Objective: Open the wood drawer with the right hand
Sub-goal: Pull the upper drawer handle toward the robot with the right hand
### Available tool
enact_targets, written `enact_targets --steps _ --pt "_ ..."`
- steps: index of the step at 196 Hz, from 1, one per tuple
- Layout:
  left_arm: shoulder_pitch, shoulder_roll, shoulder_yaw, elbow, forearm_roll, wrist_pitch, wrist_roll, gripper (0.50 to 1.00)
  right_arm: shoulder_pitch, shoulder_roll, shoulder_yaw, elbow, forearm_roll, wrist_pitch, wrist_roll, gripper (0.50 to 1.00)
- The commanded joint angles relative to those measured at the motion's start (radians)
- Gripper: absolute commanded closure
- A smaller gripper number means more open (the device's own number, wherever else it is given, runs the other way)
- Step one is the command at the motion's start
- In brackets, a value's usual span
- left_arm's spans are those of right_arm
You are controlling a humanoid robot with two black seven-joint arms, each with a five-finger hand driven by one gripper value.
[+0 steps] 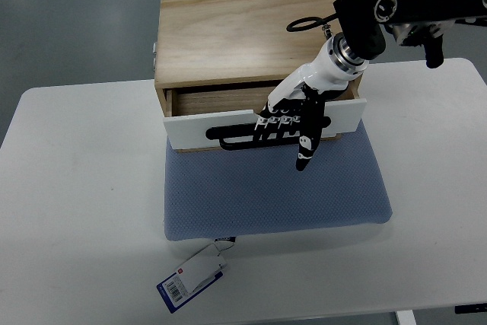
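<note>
Right hand (pixel 293 116) curling over black handle (pixel 240 132) on white front of drawer (pixel 262 123), fingers hooked around the bar, one finger pointing down past it. Drawer standing partly pulled out of wood box (pixel 243 28), overhanging blue mat (pixel 274 188) on white tabletop (pixel 76 188).

The right hand (pixel 293 116) has a white shell over black jointed fingers, white patches above one fingertip. Above it sits a white wrist with a silver ring, then a bulky black forearm bearing a round white-ringed disc and a looped black cable.
</note>
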Motion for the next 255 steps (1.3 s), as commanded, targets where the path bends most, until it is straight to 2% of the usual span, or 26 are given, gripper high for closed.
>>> enact_targets --steps 1,255 --pt "0.0 0.0 0.0 0.0 0.0 0.0 0.0 0.5 0.001 -0.002 0.002 0.006 0.0 0.001 0.001 0.593" --pt "0.0 0.0 0.0 0.0 0.0 0.0 0.0 0.5 0.033 -0.082 0.011 0.106 0.0 0.001 0.003 0.579"
